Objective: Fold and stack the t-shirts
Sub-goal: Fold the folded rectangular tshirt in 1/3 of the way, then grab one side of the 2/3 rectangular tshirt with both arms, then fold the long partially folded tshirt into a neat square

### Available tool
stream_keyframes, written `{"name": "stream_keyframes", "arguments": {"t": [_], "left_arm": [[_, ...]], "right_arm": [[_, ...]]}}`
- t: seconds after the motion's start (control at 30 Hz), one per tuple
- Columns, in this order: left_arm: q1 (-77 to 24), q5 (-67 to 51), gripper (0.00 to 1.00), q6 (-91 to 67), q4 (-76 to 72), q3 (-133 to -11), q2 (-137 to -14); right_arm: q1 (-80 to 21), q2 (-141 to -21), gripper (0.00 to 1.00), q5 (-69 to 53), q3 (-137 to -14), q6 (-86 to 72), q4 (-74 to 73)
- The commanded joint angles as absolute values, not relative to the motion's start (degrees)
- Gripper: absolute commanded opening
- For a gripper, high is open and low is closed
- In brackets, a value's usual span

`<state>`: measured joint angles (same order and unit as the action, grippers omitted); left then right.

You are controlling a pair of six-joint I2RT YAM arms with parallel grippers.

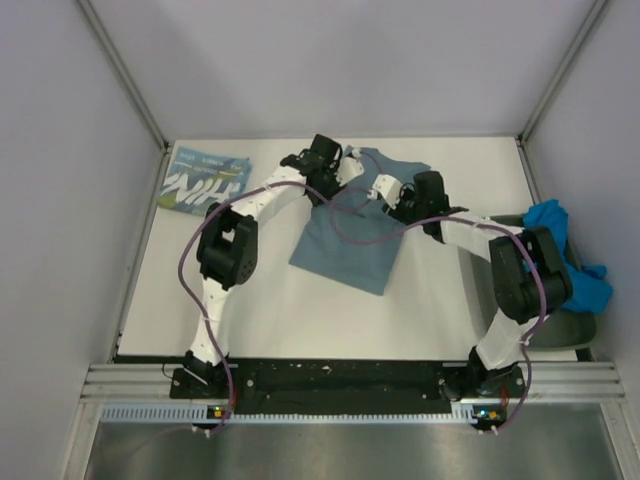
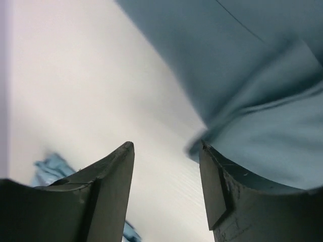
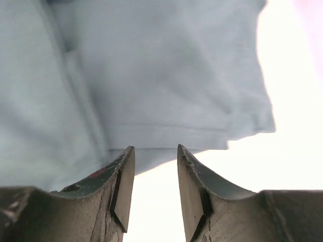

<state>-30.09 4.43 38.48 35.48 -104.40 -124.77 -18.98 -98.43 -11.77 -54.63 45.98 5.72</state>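
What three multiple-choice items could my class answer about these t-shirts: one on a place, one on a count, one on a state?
1. Where does the lettered t-shirt lie?
A. At the far left corner of the table
B. At the near right edge
C. Under both arms

2. How many t-shirts show in the top view?
A. One
B. Three
C. Five

3. How does the left hand stand?
A. Shut on a sleeve
B. Out of every view
C. Open, with nothing in it

Answers:
1 A: it lies folded by the far left corner.
2 B: there is the lettered one, a grey-blue t-shirt in the middle and a bright blue t-shirt at the right.
3 C: bare table shows through its gap.
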Motion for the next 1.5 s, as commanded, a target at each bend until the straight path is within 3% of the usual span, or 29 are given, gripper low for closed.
{"name": "stream_keyframes", "arguments": {"t": [0.0, 0.1, 0.27, 0.43, 0.57, 0.83, 1.03, 1.1, 1.17, 1.23, 1.27, 1.47], "left_arm": [[-26.81, 6.42, 0.59, 32.8, 35.47, -126.24, -129.36], [-25.58, 1.26, 0.57, 32.86, 39.98, -127.55, -126.76], [-25.75, -21.49, 0.46, 47.95, 38.33, -96.66, -106.65], [-25.75, -30.41, 0.57, 65.98, 39.98, -75.43, -94.67], [-26.01, -29.72, 0.62, 70.31, 41.33, -71.47, -96.5], [-27.77, -22.06, 0.65, 70.4, 33.75, -66.62, -101.16], [-28.3, -19.78, 0.63, 69.43, 32.87, -65.39, -103.36], [-28.65, -18.64, 0.57, 69.43, 32.87, -64.69, -103.62], [-29.18, -17.32, 0.32, 68.65, 32.87, -64.25, -103.8], [-29.36, -16.35, 0.05, 67.24, 33.31, -64.16, -103.45], [-29.44, -15.74, 0.0, 66.37, 33.92, -64.33, -102.93], [-29.7, -15.12, 0.0, 63.81, 46.82, -63.11, -95.03]], "right_arm": [[-17.4, -97.13, 0.39, -4.05, -65.02, 42.98, 1.78], [-17.75, -89.33, 0.39, -9.02, -62.77, 41.31, -1.48], [-25.82, -71.22, 0.5, -21.69, -43.98, 53.24, -2.02], [-35.13, -62.67, 0.51, -23.83, -33.41, 55.99, -8.96], [-42.18, -65.02, 0.54, -17.86, -30.24, 55.29, -7.65], [-43.33, -75.14, 0.56, -13.0, -31.82, 54.23, -4.66], [-43.33, -79.71, 0.47, -11.69, -32.69, 52.12, -4.48], [-43.33, -80.5, 0.28, -11.95, -33.13, 51.77, -4.22], [-43.33, -81.03, 0.04, -11.78, -34.27, 50.63, -5.7], [-43.42, -80.69, 0.0, -12.04, -35.5, 50.01, -9.12], [-43.5, -79.81, 0.0, -12.39, -36.03, 49.92, -11.05], [-50.43, -68.58, 0.0, -13.88, -39.72, 48.7, -27.92]]}}
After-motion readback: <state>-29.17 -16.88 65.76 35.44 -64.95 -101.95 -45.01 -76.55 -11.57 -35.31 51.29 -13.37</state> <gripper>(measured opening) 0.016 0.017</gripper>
